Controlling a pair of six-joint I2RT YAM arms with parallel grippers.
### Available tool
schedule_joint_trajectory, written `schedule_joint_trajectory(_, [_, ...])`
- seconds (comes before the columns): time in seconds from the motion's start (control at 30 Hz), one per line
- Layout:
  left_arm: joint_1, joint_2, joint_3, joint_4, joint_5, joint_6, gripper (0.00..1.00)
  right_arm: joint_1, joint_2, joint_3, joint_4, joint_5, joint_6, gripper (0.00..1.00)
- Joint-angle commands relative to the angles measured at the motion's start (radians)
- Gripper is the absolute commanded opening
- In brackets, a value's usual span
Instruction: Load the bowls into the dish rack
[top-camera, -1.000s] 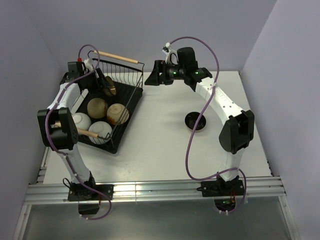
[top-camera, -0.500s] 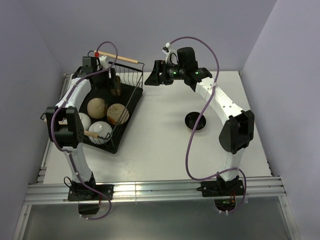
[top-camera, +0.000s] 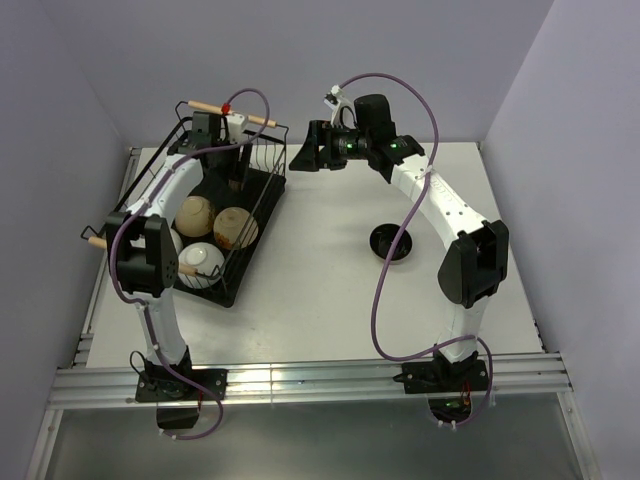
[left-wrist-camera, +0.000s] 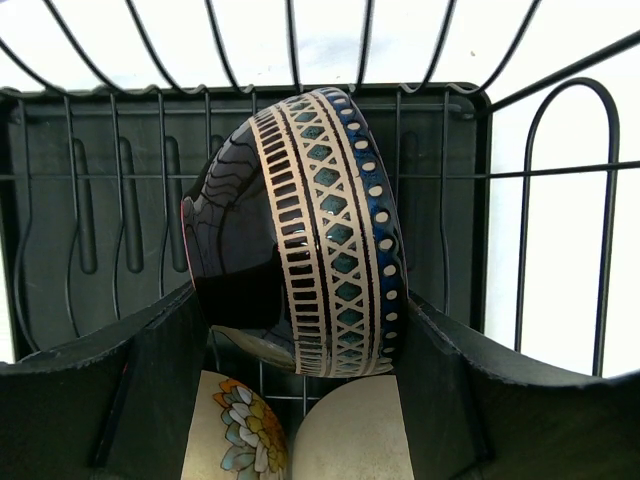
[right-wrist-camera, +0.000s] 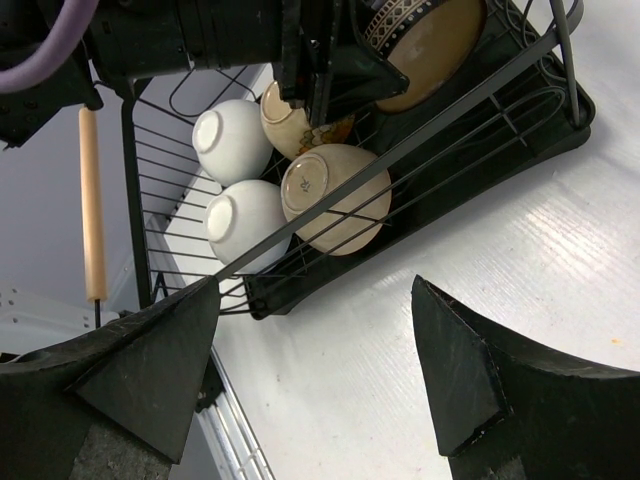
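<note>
The dish rack (top-camera: 262, 190) stands at the far left of the table. My left gripper (top-camera: 236, 172) hangs over its far end, shut on the brown bowl (left-wrist-camera: 330, 220), which stands on edge between the fingers (left-wrist-camera: 165, 350) with its patterned band facing the camera. Its tan inside shows in the right wrist view (right-wrist-camera: 430, 40). Two cream bowls (top-camera: 195, 213) (top-camera: 236, 227) and a white bowl (top-camera: 200, 260) lie upside down in the rack; another white bowl (right-wrist-camera: 232, 140) is partly hidden by my left arm in the top view. The black bowl (top-camera: 392, 243) sits on the table. My right gripper (top-camera: 303, 152) hovers open and holds nothing.
Wooden rod handles (top-camera: 225, 108) (right-wrist-camera: 92, 200) cross the rack's two ends. Rack wires (left-wrist-camera: 550, 200) stand close around the held bowl. The right arm's purple cable (top-camera: 385, 270) loops over the table near the black bowl. Walls close in behind and at both sides.
My left arm has carried the brown bowl rightward along the rack's far end, from its far left corner toward the right side. The right arm has stayed still.
</note>
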Motion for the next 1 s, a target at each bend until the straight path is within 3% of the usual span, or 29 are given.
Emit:
schedule_joint_trajectory(0.0, [-0.017,-0.013,-0.011,0.008,-0.088,0.075,0.0,-0.007,-0.01,0.026,0.016,-0.002,-0.021,0.84])
schedule_joint_trajectory(0.23, [-0.026,-0.022,-0.028,-0.006,-0.108,0.145,0.01,-0.007,-0.01,0.03,0.015,0.0,-0.018,0.84])
schedule_joint_trajectory(0.4, [-0.036,-0.035,-0.035,-0.018,-0.087,0.159,0.27,-0.009,-0.015,0.038,0.007,0.006,-0.025,0.84])
schedule_joint_trajectory(0.43, [-0.037,-0.041,-0.044,-0.008,-0.085,0.167,0.35,-0.009,-0.015,0.039,0.003,0.007,-0.029,0.84])
schedule_joint_trajectory(0.7, [-0.068,-0.079,-0.091,0.012,-0.082,0.213,0.53,-0.021,-0.007,0.062,-0.013,0.006,-0.032,0.85])
schedule_joint_trajectory(0.77, [-0.074,-0.081,-0.092,0.011,-0.084,0.22,0.76,-0.021,-0.01,0.062,-0.014,0.009,-0.033,0.85])
schedule_joint_trajectory(0.97, [-0.077,-0.094,-0.091,0.009,-0.075,0.225,0.81,-0.024,-0.01,0.062,-0.017,0.006,-0.033,0.85])
